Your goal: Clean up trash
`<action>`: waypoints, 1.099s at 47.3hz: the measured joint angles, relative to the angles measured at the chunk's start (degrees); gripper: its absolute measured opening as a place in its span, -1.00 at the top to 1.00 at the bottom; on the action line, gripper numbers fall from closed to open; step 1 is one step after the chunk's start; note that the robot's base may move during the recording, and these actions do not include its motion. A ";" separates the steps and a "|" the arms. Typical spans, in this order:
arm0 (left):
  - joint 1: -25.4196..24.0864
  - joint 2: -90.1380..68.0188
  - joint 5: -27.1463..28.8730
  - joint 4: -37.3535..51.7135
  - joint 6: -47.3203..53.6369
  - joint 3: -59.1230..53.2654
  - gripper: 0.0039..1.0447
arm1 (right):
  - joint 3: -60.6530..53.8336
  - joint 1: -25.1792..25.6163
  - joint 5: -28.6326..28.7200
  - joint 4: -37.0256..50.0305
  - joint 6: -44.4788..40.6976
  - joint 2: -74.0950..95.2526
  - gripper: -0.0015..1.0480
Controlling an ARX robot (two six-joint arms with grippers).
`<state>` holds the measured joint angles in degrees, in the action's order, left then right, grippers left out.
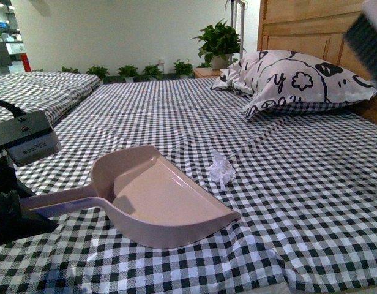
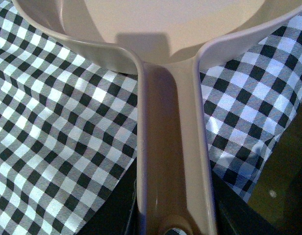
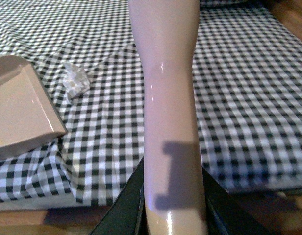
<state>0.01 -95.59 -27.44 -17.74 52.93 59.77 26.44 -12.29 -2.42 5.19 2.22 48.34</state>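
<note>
The trash (image 1: pixel 221 169), a small whitish crumpled wad of film, lies on the checked bedsheet just beyond the open mouth of the pale pink dustpan (image 1: pixel 152 196). My left gripper (image 1: pixel 17 208) is shut on the dustpan's handle at the left. In the left wrist view the handle (image 2: pixel 173 122) runs out from between the jaws of that gripper (image 2: pixel 173 215). My right gripper (image 3: pixel 173 205) is shut on the brush handle (image 3: pixel 168 98). The brush's dark bristles (image 1: pixel 366 43) hang high at the right, far from the trash (image 3: pixel 75 81) and the dustpan's corner (image 3: pixel 18 107).
A patterned pillow (image 1: pixel 292 79) leans against the wooden headboard (image 1: pixel 311 24) at the back right. Potted plants (image 1: pixel 219 40) stand behind the bed. A second checked bed (image 1: pixel 35 89) lies at the left. The sheet's near edge (image 3: pixel 43 203) drops off close to the dustpan.
</note>
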 joint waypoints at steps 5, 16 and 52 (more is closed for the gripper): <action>0.00 0.00 0.00 -0.02 0.00 0.00 0.50 | 5.44 -1.31 0.00 6.19 -2.40 12.28 0.62; 0.00 -0.02 0.00 -0.02 0.02 0.02 0.50 | 19.32 -3.93 -2.58 10.12 -6.25 37.94 0.62; 0.00 -0.04 0.02 -0.02 0.02 0.02 0.50 | 41.20 -8.13 -2.01 -5.11 -10.51 64.61 0.63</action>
<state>0.01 -95.64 -27.42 -17.76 52.95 59.79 67.64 -20.43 -4.43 0.08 -8.29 112.95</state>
